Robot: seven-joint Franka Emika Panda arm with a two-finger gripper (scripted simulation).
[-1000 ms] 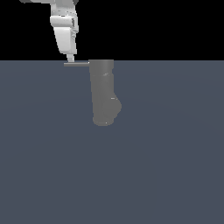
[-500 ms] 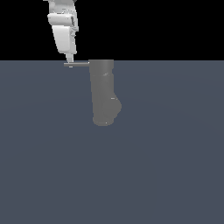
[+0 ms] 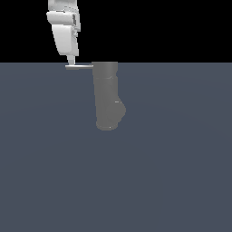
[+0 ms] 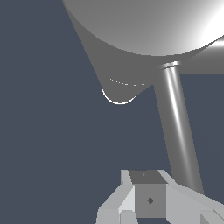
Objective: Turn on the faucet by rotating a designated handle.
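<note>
Currently the faucet (image 3: 108,96) stands on the blue-grey table (image 3: 172,172), its handle (image 3: 79,66) sticking out sideways from the top of the body toward the exterior view's left. White gripper (image 3: 71,60) hangs directly above the handle's free end, tip touching or just beside the rod. Can't tell whether the jaws are released or clenched; in the wrist view the handle (image 4: 177,127) runs from the faucet body (image 4: 144,35) down beside the fingers (image 4: 148,199).

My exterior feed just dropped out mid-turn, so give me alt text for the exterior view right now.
A white pincer reaches down from above to the free end of the handle, a thin level rod jutting from the top of the faucet toward the exterior view's left. The grey faucet body stands on a dark blue-grey surface and bulges near its base.
</note>
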